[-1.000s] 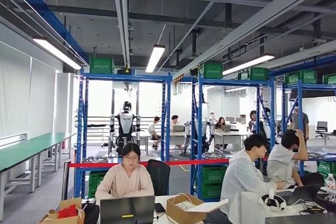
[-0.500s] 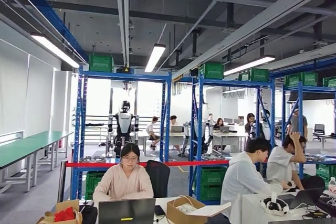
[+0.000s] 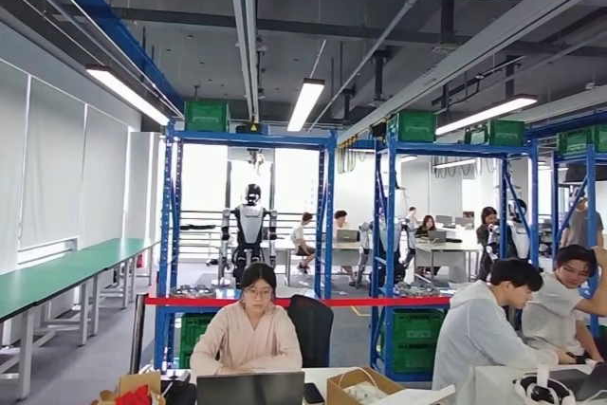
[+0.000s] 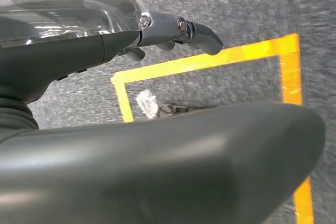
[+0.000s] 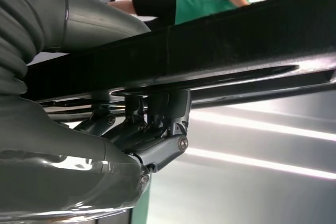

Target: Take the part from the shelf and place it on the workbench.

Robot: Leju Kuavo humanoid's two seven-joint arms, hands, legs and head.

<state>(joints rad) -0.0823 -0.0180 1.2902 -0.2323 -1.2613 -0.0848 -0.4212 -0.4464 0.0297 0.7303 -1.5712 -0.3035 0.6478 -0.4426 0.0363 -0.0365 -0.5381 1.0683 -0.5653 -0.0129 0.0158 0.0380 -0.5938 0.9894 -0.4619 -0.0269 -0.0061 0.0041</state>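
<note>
A wide workshop, seen from head height. Two blue shelves point(image 3: 247, 234) stand ahead, green crates on top and below, with ring-shaped metal parts point(image 3: 192, 289) lying on a low shelf level. A person point(image 3: 249, 329) sits at a laptop point(image 3: 250, 389) in front of a red tape point(image 3: 286, 302).

The left hand point(image 4: 130, 98) hangs over grey floor point(image 4: 245, 3) marked with yellow tape point(image 4: 206, 60); its fingers point(image 4: 198, 31) are stretched out and apart, holding nothing.

The right hand point(image 5: 130, 129) has its fingers point(image 5: 162, 148) curled under a long dark bar point(image 5: 222, 45), gripping it against the thumb. Whether this bar is the part, I cannot tell.
</note>
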